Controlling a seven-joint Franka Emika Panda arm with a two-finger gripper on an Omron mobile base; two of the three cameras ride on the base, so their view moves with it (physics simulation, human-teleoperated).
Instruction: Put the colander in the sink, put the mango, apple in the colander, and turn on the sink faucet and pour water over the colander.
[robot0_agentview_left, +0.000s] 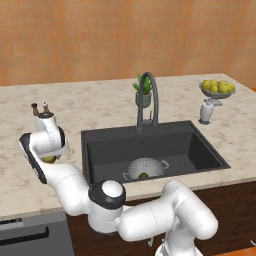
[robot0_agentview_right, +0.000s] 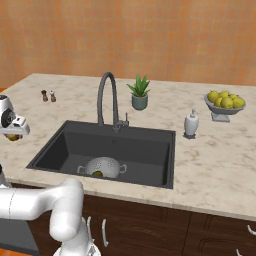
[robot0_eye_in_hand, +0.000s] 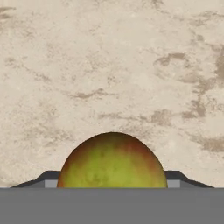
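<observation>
Over the counter (robot0_agentview_left: 15, 165) left of the sink (robot0_agentview_left: 200, 145), we are holding the apple (robot0_eye_in_hand: 112, 161), jaws clamped on it. We are judging the colander (robot0_agentview_left: 145, 167) lies well off rightward, low in the basin.

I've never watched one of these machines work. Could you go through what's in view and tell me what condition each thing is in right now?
Colander: upright on the sink floor.
Mango: lying in the colander.
Apple: between the gripper's fingers, over the counter left of the sink.
Gripper: closed around the apple.
Sink faucet: no water running.
Sink: dry, holding just the colander.
Fruit bowl: heaped with yellow-green fruit.
</observation>
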